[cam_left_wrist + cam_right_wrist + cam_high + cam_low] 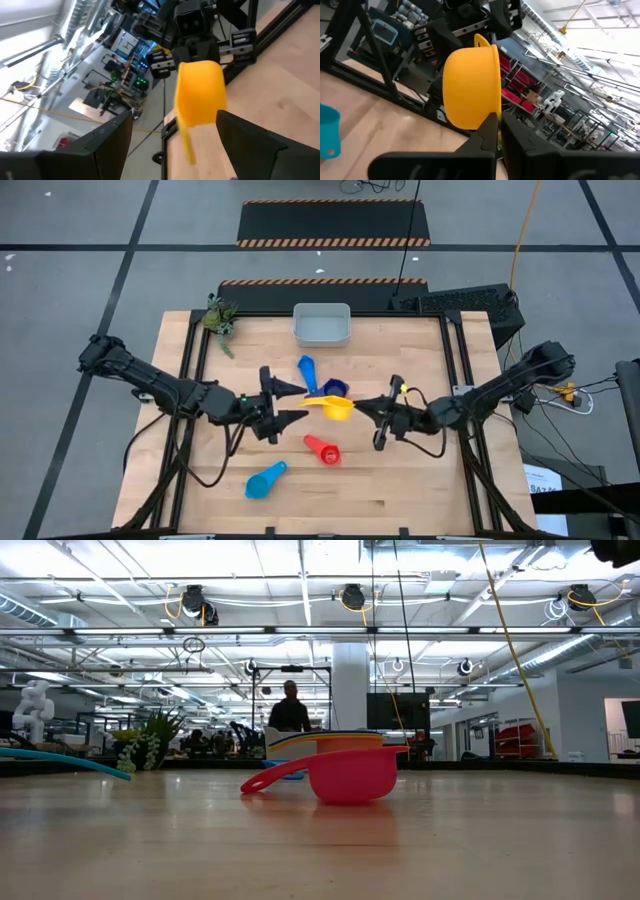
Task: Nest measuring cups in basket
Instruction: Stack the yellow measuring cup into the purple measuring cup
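An orange-yellow measuring cup [337, 408] hangs over the middle of the table, with my right gripper [362, 408] shut on it. Its handle [187, 142] points at my left gripper [298, 403], which is open and level; the handle's tip stands between those fingers without touching them. On the table lie a blue cup [306, 369], a navy cup [336, 388], a red cup [322, 450] and a light blue cup [265, 481]. The pale basket [321, 326] stands at the far edge. My right gripper pinches the cup's rim [495, 119] between its two shut fingers, on the side opposite the handle. The fingers come about level from the table's right. The cup is held clear of the table, its bowl [469, 90] bulging to one side of the fingers.
A small green plant [220, 318] stands at the far left corner. A dark frame rail [455, 380] runs along the right side of the table. Bare wood lies along the near edge [400, 500]. A person [290, 710] stands in the room beyond.
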Robot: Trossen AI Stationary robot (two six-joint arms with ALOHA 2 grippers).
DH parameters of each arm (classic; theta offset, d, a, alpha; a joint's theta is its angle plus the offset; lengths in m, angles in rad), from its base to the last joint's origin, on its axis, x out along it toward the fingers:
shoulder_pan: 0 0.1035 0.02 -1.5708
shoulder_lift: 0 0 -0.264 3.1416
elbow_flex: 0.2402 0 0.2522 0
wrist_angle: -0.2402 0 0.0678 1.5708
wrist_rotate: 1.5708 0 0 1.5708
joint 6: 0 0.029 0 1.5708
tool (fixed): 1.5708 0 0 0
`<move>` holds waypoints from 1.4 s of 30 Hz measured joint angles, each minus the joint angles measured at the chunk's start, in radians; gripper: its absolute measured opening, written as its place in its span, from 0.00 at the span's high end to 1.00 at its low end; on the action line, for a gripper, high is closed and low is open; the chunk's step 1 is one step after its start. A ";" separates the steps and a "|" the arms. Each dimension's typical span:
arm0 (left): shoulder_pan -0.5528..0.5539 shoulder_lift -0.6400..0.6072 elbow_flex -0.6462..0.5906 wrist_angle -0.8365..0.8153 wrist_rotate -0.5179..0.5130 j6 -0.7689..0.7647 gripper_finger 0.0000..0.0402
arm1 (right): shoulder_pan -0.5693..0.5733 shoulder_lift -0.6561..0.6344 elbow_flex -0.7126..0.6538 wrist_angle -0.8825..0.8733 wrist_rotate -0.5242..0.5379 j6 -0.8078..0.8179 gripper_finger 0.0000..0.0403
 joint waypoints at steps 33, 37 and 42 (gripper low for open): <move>0.002 0.000 0.000 -0.097 -0.167 -0.260 0.97 | -0.005 0.073 0.000 0.113 0.080 -0.080 1.00; -0.002 -0.001 0.000 -0.112 -0.168 -0.288 0.97 | -0.005 0.073 0.000 0.113 0.079 -0.080 1.00; -0.019 -0.001 0.000 -0.134 -0.169 -0.296 0.98 | -0.004 0.066 0.000 0.108 0.075 -0.071 0.99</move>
